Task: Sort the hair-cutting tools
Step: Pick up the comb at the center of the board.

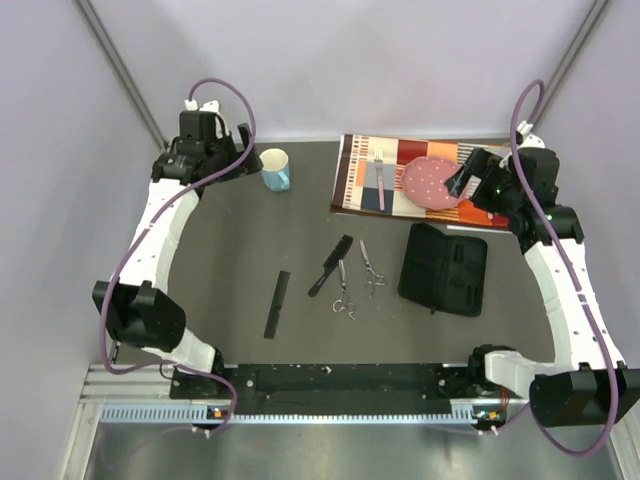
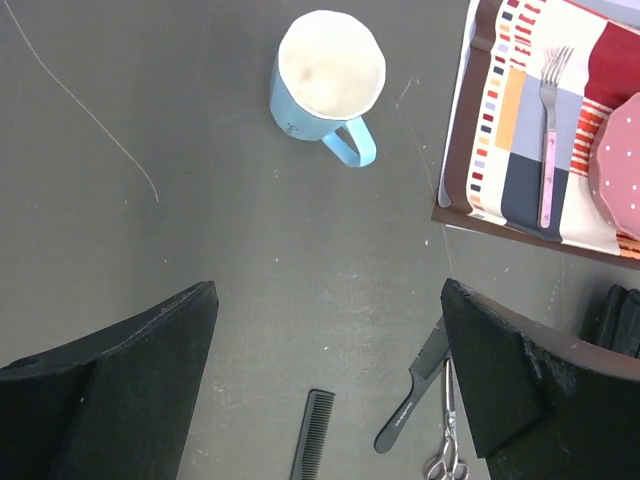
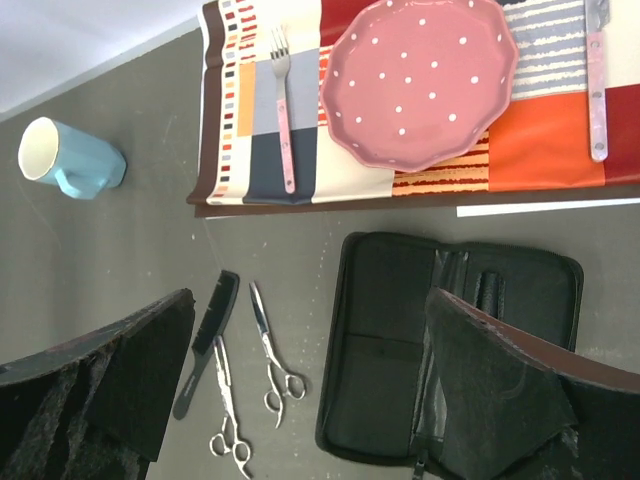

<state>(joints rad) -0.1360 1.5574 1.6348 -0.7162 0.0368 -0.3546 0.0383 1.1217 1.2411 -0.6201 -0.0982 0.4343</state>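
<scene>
The hair-cutting tools lie mid-table: a flat black comb, a handled black comb, and two silver scissors. My left gripper hovers open at the back left, empty. In its wrist view my left gripper looks down past the flat comb, the handled comb and one pair of scissors. My right gripper hangs open and empty over the back right. In my right wrist view lie the handled comb and both scissors.
An open black zip case lies right of the tools. At the back a striped placemat carries a pink dotted plate and a pink-handled fork. A blue cup stands back left.
</scene>
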